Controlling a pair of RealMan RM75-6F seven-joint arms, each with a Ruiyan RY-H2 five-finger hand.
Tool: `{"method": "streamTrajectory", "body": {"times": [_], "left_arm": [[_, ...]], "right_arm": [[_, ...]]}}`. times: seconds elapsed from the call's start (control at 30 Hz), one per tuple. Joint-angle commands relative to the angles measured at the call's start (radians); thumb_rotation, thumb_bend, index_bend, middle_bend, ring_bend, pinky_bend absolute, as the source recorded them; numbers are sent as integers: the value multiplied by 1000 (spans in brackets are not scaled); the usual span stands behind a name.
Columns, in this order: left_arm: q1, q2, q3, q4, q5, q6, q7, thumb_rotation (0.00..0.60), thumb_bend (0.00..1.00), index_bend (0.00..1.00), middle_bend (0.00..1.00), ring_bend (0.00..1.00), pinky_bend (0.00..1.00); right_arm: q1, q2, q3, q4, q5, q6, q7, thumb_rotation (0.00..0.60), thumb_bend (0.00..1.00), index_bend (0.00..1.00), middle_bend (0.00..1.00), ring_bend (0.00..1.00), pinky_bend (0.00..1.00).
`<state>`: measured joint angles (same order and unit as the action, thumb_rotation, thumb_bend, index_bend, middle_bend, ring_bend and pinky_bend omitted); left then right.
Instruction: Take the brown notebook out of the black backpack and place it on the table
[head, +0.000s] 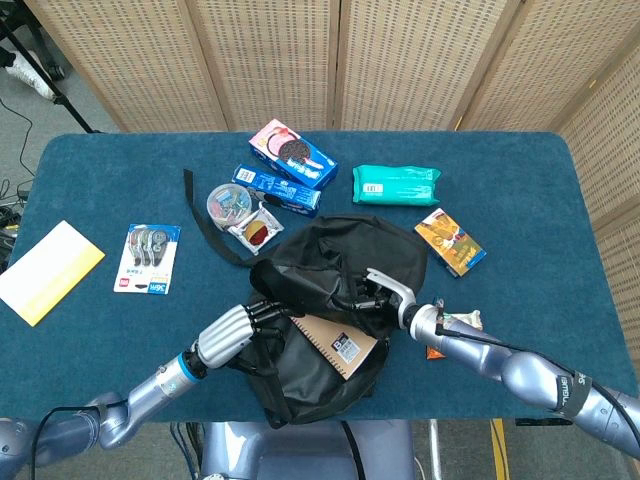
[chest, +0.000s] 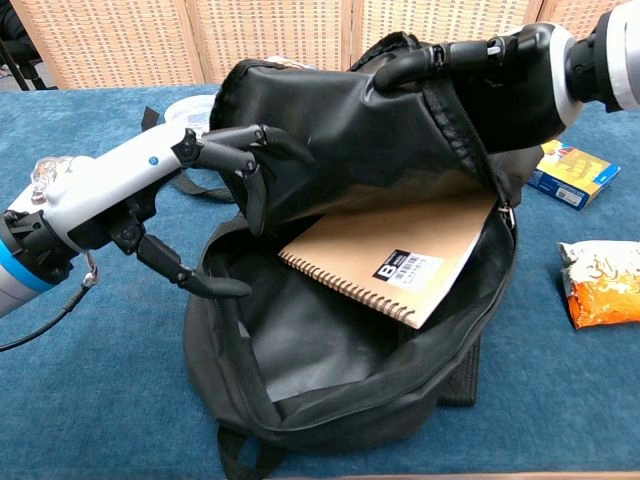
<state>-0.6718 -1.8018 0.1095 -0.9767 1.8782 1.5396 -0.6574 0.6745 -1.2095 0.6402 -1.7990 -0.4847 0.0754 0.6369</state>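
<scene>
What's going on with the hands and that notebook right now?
Right hand holds backpack flap up. Left hand open at the opening. Brown notebook inside, ungrasped.

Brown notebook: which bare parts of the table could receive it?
Free: the near-left cloth between the correction tape pack and black backpack, and the far-right corner beyond the orange box. Crowded: behind the backpack, around the cookie boxes.

Two robot arms in glossy silver-grey casing. The left hand (chest: 170, 200) has a white back with a small blue dot near its knuckles, and slim black fingers (chest: 238, 137) of jointed segments. Behind its wrist sits a bright blue band, and a thin black cable loops below that forearm. The right hand (chest: 500, 55) has a white wrist cuff and black fingers. Further back along the right arm, a black strap with white lettering wraps the forearm.
</scene>
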Motion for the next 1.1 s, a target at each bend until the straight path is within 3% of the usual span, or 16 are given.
{"method": "streamTrajectory", "body": {"times": [0.03,0.4,0.63,0.77,0.9,1.1], "left_arm": [[1,-5,4,5,0,-2,-2,600,0,592,250,187,264],[-9,-89,23,42,12,-28,-10,600,1,591,250,187,264],[-1,-159,19,127,-4,-35,-17,600,8,576,250,187,263],[0,-200,13,186,-11,-31,-24,600,2,472,236,188,264],[-3,-237,11,240,-13,-29,-27,600,0,317,142,177,264],[-10,-315,4,351,-23,-26,-52,600,0,197,38,121,264]], "right_arm": [[3,-1,3,9,-12,-19,16,600,983,719,745,712,691],[11,-2,-12,16,-46,21,45,600,988,719,745,712,691],[5,14,-10,22,-43,18,85,600,997,719,745,712,691],[5,17,-16,25,-46,18,97,600,999,719,745,712,691],[5,18,-18,27,-50,15,105,600,1000,719,745,712,690],[-1,18,-18,32,-60,14,117,600,999,719,745,712,690]]}}
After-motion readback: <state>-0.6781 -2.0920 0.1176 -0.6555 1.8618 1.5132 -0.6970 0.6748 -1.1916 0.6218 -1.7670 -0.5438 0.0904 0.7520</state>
